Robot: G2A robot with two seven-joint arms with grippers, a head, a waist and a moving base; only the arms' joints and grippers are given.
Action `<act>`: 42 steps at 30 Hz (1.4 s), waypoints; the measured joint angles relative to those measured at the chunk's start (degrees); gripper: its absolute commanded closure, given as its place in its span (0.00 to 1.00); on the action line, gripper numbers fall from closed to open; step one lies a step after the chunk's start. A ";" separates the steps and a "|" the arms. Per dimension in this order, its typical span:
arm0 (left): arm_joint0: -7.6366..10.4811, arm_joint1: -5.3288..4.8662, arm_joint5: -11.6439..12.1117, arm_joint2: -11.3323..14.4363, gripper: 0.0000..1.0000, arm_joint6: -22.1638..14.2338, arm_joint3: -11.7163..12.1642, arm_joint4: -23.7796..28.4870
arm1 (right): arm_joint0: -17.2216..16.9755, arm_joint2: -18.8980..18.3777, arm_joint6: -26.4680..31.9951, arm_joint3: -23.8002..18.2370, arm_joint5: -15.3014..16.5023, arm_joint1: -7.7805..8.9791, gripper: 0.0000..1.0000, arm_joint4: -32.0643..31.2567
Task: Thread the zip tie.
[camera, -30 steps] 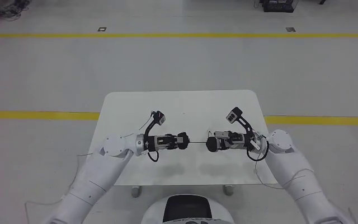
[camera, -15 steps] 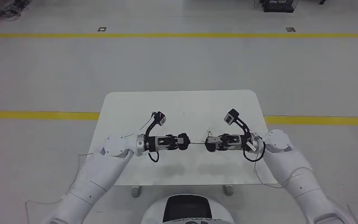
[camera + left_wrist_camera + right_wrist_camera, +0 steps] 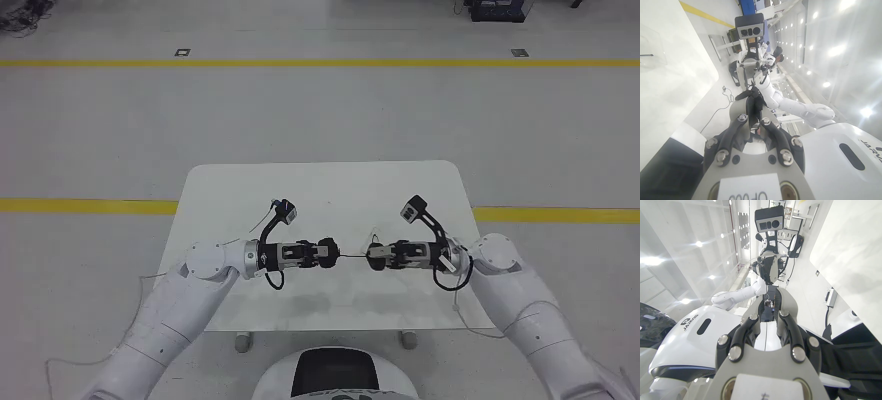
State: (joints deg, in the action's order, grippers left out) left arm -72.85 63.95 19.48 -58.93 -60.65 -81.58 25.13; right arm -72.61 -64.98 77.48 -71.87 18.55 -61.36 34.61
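Note:
A thin black zip tie spans the short gap between my two grippers above the white table. My left gripper is shut on one end of it; in the left wrist view the black end sticks out past the closed fingertips of that gripper. My right gripper faces it from the other side. In the right wrist view this gripper stands open, and the strap runs down into the gap close to one pad. The left gripper hangs just beyond.
The table's front edge lies just below both arms. In the left wrist view a clear plastic sheet lies on the table with a thin black piece on it. Bare grey floor with yellow lines surrounds the table.
My right gripper has shifted a little toward the left gripper, so less of the strap shows between them. The left arm has stayed in place.

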 measured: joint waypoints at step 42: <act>0.00 0.00 0.00 0.00 0.75 0.00 0.00 0.00 | -0.54 -0.36 -0.47 -1.21 0.17 0.57 1.00 -0.65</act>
State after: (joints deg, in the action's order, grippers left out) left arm -72.85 63.95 19.48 -58.93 -60.65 -81.58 25.13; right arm -73.15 -65.34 77.01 -73.08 18.72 -60.78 33.95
